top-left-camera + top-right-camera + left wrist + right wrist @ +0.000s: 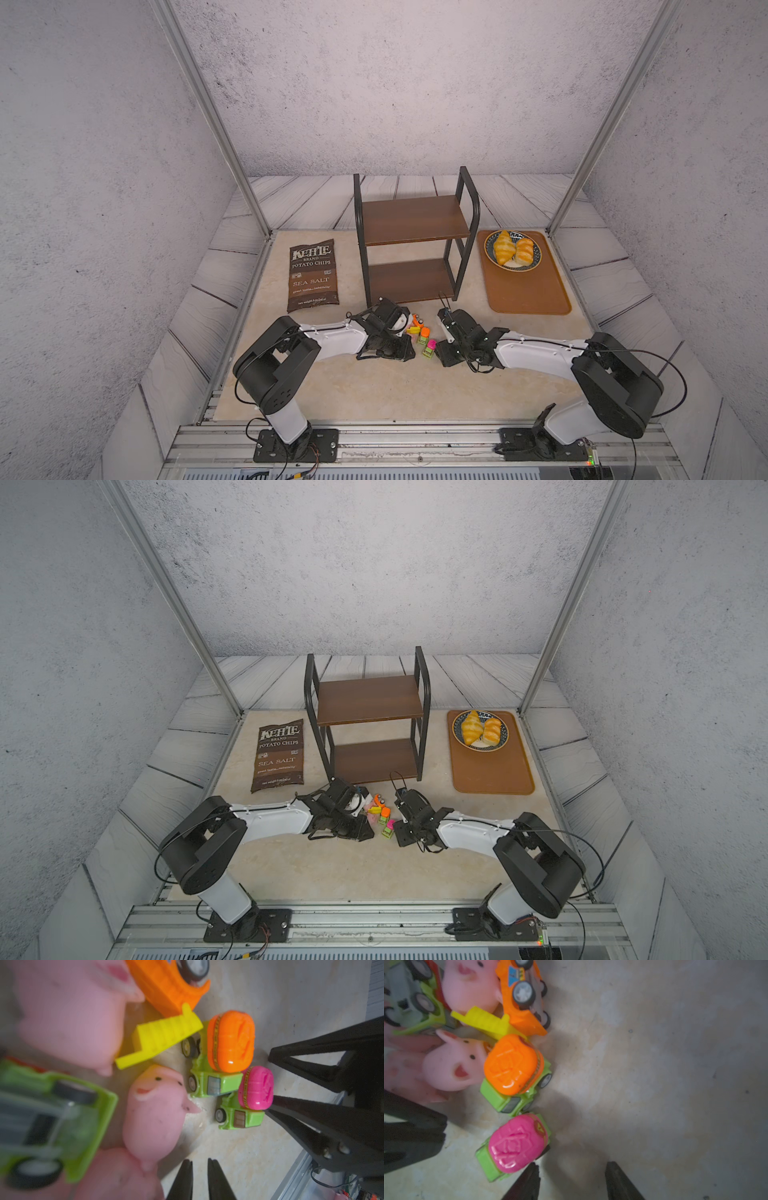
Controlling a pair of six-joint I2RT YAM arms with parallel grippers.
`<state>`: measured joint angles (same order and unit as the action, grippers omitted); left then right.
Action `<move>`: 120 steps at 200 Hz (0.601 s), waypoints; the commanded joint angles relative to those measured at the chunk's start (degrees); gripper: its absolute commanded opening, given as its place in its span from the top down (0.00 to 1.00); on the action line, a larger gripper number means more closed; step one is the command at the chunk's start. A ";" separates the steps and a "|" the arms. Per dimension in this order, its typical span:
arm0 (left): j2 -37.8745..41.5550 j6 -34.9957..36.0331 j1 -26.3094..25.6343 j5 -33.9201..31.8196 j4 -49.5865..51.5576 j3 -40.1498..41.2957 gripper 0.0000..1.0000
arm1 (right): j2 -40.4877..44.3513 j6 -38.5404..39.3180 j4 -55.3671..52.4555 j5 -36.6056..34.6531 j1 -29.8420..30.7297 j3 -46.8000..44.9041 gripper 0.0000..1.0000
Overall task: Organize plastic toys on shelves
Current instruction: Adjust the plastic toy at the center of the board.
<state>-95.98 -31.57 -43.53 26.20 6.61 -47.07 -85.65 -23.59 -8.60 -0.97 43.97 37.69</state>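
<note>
Left wrist / tool: left gripper (198,1161) nearly closed, only a slit between the fingers, nothing in it.
Left wrist / by the tips: pig (155,1109) lies on the table (259,1157) just beside the tips; whether they touch, cannot tell.
Left wrist / beyond: orange truck (230,1041) and pink truck (255,1087) upright, side by side; dump truck (162,1039), orange body with yellow bed, tipped over.
Left wrist / at the lens: overturned green truck (52,1118) with wheels showing, among more pigs (62,1012), all blurred.
Right wrist / tool: right gripper (572,1164) about half open, bare table between the fingers, holding nothing.
Right wrist / contact: one finger (527,1180) right at the pink truck (515,1147); touch unclear.
Right wrist / row: orange truck (510,1064) next, pigs beside it, dump truck behind.
Top views / toys (419,334) (380,812): one heap on the table between both grippers, just in front of the rack (411,220) (370,702).
Top views / rest: chips bag (312,274) left of the rack; tray (528,291) right of it, carrying a plate (536,259) of croissants (505,247).
</note>
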 commanded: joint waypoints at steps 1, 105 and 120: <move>-1.58 -0.47 0.03 -3.02 1.19 -2.84 0.85 | 0.93 -0.34 -2.08 -1.03 0.05 -0.86 0.48; -7.95 0.04 -2.02 4.86 -4.72 -3.67 0.86 | -3.71 -2.45 -1.16 -2.76 -0.02 2.94 0.56; -8.22 0.02 -2.26 6.60 -6.08 -3.00 0.86 | -4.25 -2.34 -1.11 -2.74 0.00 3.39 0.56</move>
<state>-103.24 -31.97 -45.12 29.39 2.85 -51.46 -87.96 -25.52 -9.04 -3.53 43.97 39.90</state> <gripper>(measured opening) 0.138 0.439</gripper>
